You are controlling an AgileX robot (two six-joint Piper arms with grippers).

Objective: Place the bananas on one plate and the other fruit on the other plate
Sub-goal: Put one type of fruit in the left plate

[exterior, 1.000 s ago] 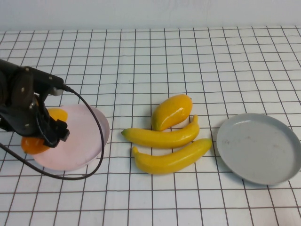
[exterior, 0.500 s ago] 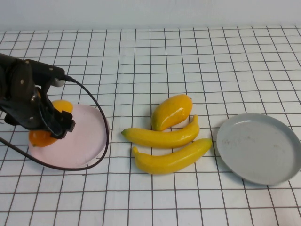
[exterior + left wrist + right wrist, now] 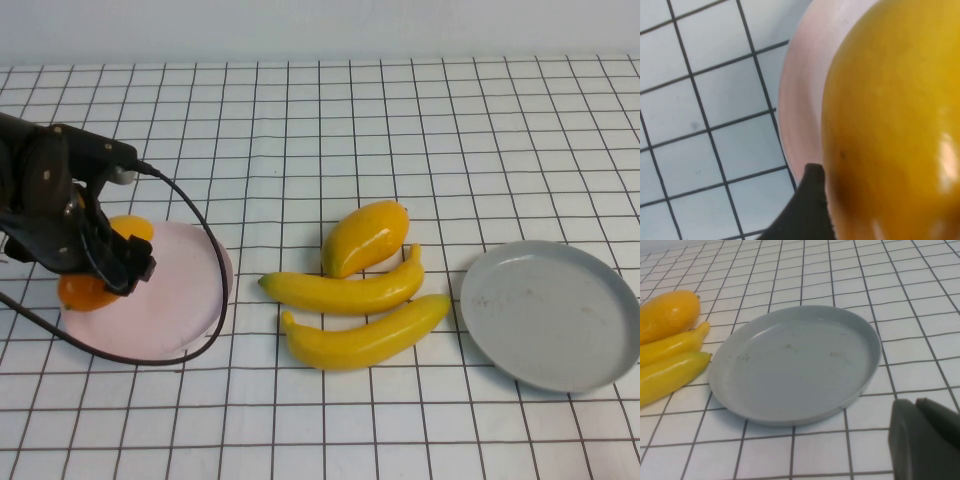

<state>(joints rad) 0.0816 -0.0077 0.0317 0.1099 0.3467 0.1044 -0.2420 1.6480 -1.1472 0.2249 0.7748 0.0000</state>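
At the left of the high view, the left gripper (image 3: 88, 275) is open around an orange mango (image 3: 85, 291) over the pink plate (image 3: 165, 300), releasing it. The right gripper (image 3: 925, 440), near the grey plate (image 3: 795, 365), looks pressed shut. The bananas (image 3: 350, 290) wait mid-frame.

Bright even light, soft shadows, blurred close-up mango (image 3: 890, 125).

This looks like a robot test bench in a lab — a flat table under a white cloth printed with a black square grid (image 3: 330, 130), backed at 12 o'clock by a plain pale wall (image 3: 320, 28). Glossy plastic-looking yellow toy fruit (image 3: 366, 238) lies at centre — a staged setup, with no household furnishings in sight.
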